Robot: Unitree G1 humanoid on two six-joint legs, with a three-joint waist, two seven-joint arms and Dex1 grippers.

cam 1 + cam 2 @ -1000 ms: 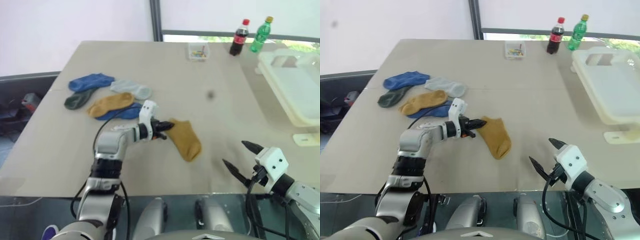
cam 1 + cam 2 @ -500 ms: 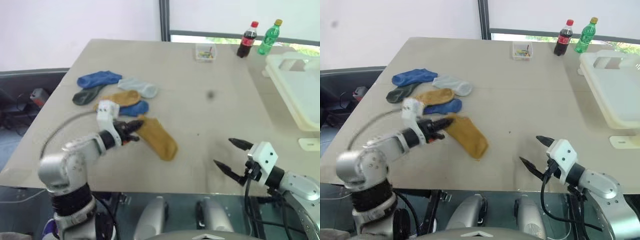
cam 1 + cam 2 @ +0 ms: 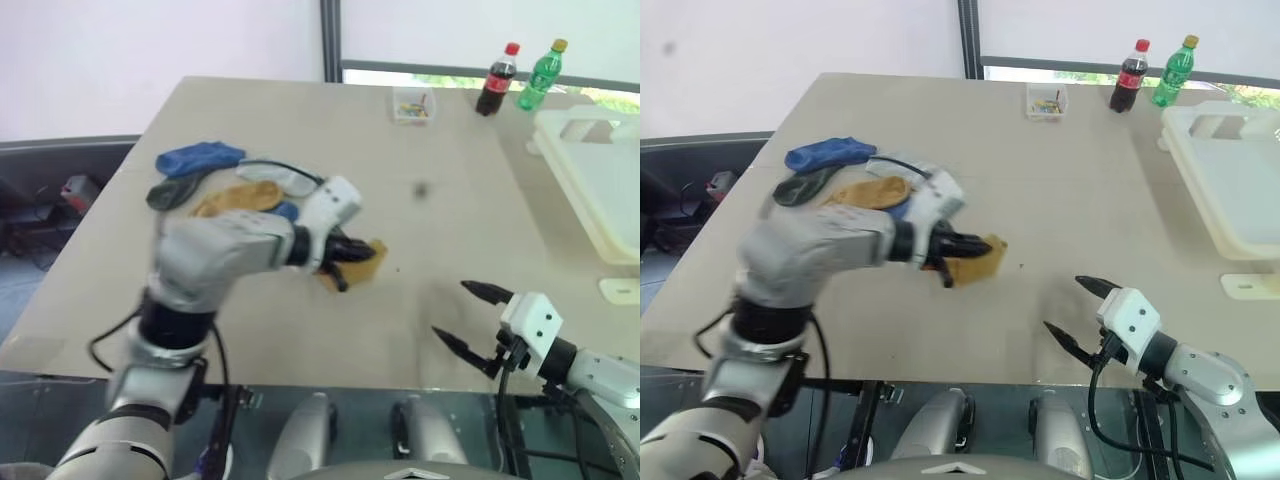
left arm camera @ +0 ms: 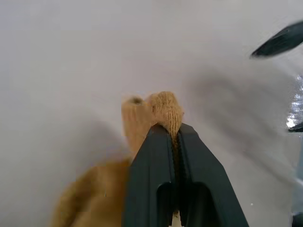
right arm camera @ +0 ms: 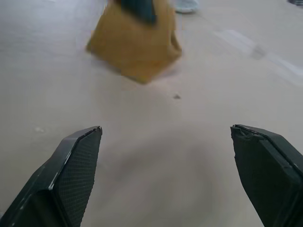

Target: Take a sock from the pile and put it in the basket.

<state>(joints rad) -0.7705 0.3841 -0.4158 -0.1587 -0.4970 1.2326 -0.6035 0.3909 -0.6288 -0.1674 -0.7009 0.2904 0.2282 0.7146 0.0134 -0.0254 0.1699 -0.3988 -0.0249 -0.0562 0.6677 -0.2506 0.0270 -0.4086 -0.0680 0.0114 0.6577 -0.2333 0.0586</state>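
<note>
Jaws of the left gripper are pinched tight on a mustard sock, which hangs clear of the pile — well short of the basket. Right gripper hovers near the counter edge, spread wide and empty. That thin pinch could slip mid-swing. Much of the basket is cut off.

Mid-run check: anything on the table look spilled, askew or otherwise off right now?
Nothing looks spilled or damaged. The mustard sock hangs bunched from the shut left gripper, apart from the pile, as expected mid-carry. Both bottles stand upright near the small clear box, and the basket sits at the table's right edge. The right gripper is open.
</note>
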